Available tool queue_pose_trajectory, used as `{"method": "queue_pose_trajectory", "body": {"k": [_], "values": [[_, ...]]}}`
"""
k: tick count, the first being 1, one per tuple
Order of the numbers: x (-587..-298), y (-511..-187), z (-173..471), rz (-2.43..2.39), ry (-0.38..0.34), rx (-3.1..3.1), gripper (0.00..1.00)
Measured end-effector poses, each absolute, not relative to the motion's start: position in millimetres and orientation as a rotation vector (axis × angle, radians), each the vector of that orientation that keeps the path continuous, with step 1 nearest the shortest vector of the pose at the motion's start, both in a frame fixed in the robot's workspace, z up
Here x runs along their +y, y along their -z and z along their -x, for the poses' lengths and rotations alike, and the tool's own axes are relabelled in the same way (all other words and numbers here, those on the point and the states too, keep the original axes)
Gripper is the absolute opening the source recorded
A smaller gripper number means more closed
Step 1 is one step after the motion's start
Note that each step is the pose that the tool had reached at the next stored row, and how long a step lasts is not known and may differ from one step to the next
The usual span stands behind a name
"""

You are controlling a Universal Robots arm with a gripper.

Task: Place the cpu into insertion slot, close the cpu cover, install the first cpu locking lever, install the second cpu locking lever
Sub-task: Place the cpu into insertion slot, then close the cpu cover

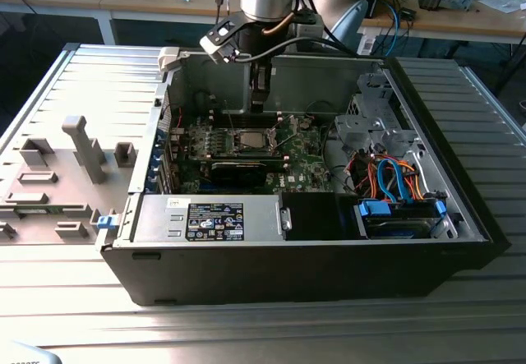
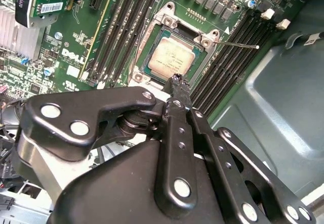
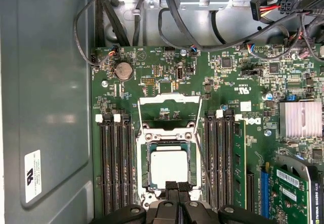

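The cpu [image 3: 168,166] lies flat in the insertion slot [image 3: 144,167], silvery-tan top up, in both wrist views; it also appears as the cpu [image 2: 172,58] within the metal-rimmed insertion slot [image 2: 167,19]. The cpu cover [image 3: 169,98], a thin silver frame, stands flipped open beyond the socket. A thin wire locking lever [image 2: 238,44] sticks out free beside the socket. My gripper [image 3: 177,186] is shut with nothing between its fingers, its tips just at the socket's edge next to the chip. In the exterior view the gripper [image 1: 260,101] hangs inside the case above the motherboard [image 1: 308,163].
The open computer case [image 1: 296,274] lies on a slatted metal table. Black memory slots [image 3: 114,168] flank the socket on both sides. A heatsink [image 3: 301,120], cables [image 3: 167,16] and a drive bay with blue and orange wires [image 1: 394,183] crowd the case. Grey fixtures [image 1: 82,146] stand at the exterior view's left.
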State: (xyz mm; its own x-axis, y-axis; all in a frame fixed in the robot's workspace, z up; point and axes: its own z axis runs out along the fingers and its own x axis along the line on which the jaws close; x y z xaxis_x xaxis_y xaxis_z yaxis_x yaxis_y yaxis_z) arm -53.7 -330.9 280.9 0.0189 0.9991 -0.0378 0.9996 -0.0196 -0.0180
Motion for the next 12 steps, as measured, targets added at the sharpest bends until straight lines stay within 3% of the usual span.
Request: {"method": "queue_pose_trajectory", "body": {"k": [12], "values": [[-330.9,-281.2,53.6,-2.216,0.062,2.206,0.11]]}}
